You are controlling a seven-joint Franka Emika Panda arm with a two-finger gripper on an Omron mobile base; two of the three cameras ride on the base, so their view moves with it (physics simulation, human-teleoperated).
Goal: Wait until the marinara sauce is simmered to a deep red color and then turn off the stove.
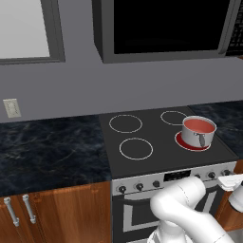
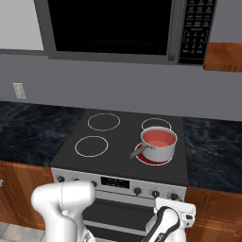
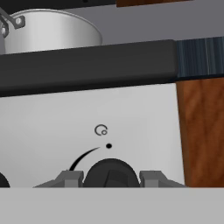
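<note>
The marinara sauce (image 1: 199, 126) (image 2: 158, 137) is a flat salmon-red liquid in a steel pot (image 1: 196, 138) (image 2: 159, 150) on the front right burner, whose disc glows red (image 2: 142, 159). The stove (image 1: 156, 135) (image 2: 118, 142) has a black glass top and a silver front panel with black knobs. In the hand view my gripper (image 3: 110, 180) is level with the panel, and its two fingertips stand apart on either side of the rightmost knob (image 3: 110, 173), close against it. The jaws are open. The pot's wall (image 3: 52, 33) rises above the cooktop edge.
A black microwave (image 1: 161, 28) (image 2: 108, 23) hangs above the stove. Dark marble counters (image 1: 47, 147) (image 2: 212, 146) flank it. A wooden cabinet side (image 3: 201, 131) borders the panel just right of the knob. A wall outlet (image 1: 12, 108) sits at the left.
</note>
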